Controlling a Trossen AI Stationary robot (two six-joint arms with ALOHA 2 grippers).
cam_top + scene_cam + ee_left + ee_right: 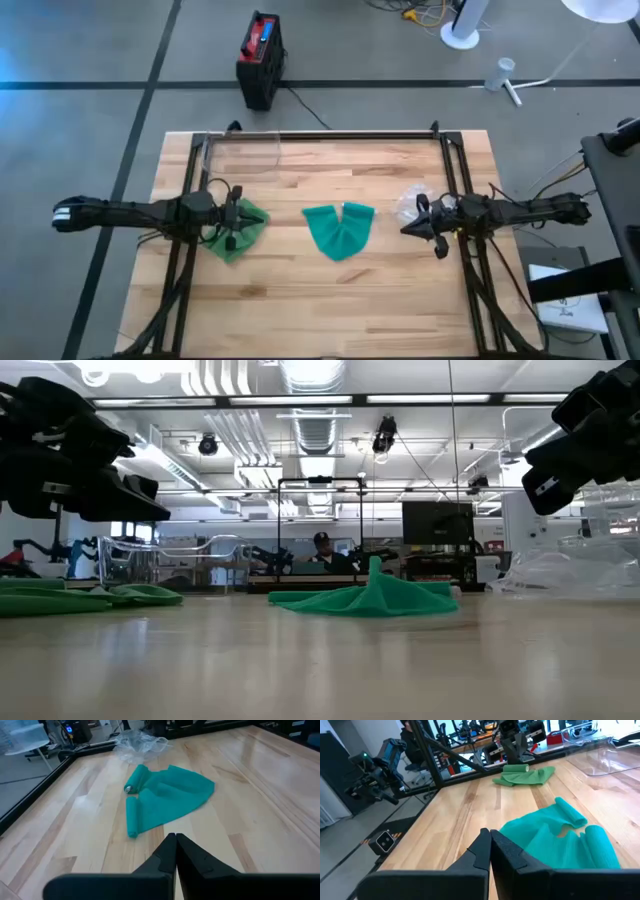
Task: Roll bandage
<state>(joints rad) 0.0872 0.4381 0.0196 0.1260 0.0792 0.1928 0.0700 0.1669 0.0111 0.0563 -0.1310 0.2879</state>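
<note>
My left claw (252, 214) hangs over the left part of the table (330, 300), its two fingers (167, 851) pressed flat together with nothing between them. It sits just above a crumpled green bandage (238, 232) that lies in a loose heap on the wood; from the high view the claw overlaps that heap, but I cannot tell whether it touches it.

My right claw (408, 230) hangs over the right part of the table, its tips pointing toward the middle. Its fingers (486, 846) are also pressed together, pinching nothing. Just beside it, toward the far edge, lies a bunch of clear plastic wrap (409, 205).

Between my two claws, near the middle of the table, lies the teal bandage (339, 229). It is spread out in a rough fan, flat on the wood, with each of its two side edges curled into a short roll; the rolls lie close together at one end and angle apart across the cloth. In the low view its middle rises in a small peak. It is apart from both claws, nearer the right one.

A clear plastic sheet (240, 152) rests at the far left corner of the table.
</note>
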